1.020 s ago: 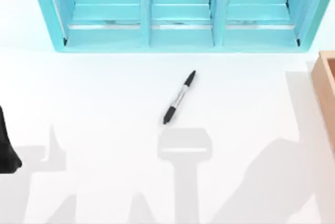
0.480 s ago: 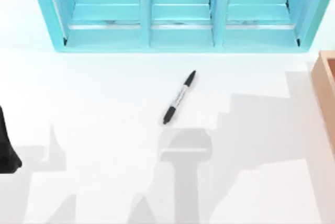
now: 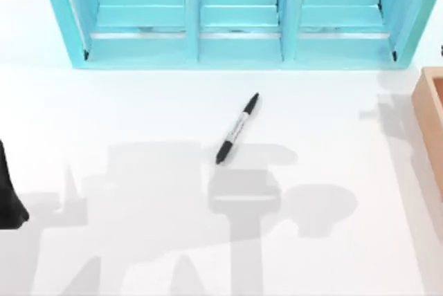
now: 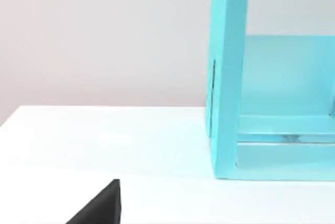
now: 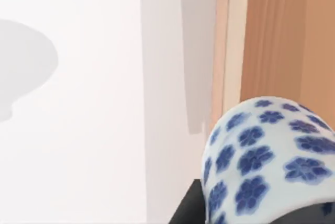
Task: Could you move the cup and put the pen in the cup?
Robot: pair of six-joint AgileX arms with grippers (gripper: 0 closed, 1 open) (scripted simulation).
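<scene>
The pen (image 3: 237, 128), slim and black with a pale middle band, lies slanted on the white table in the middle of the top view, below the teal shelf. The cup (image 5: 267, 156), white with blue flowers, sits close up in the right wrist view, off the table and beside the wooden box. My right gripper (image 5: 246, 216) is shut on the cup, and its dark fingers (image 5: 188, 208) show at the cup's base. My left arm (image 3: 8, 199) is parked at the table's left edge, and a black part of the left gripper (image 4: 99, 211) shows in the left wrist view.
A teal shelf (image 3: 235, 47) with three open bays runs along the back of the table. A wooden box (image 3: 432, 119) stands at the right edge. Broad shadows lie across the white tabletop (image 3: 138, 116) in front of the pen, and a round one is to its right.
The large shadows on the table have shifted to the left, and a round shadow has appeared to the right of the pen. The pen and my left arm have stayed put.
</scene>
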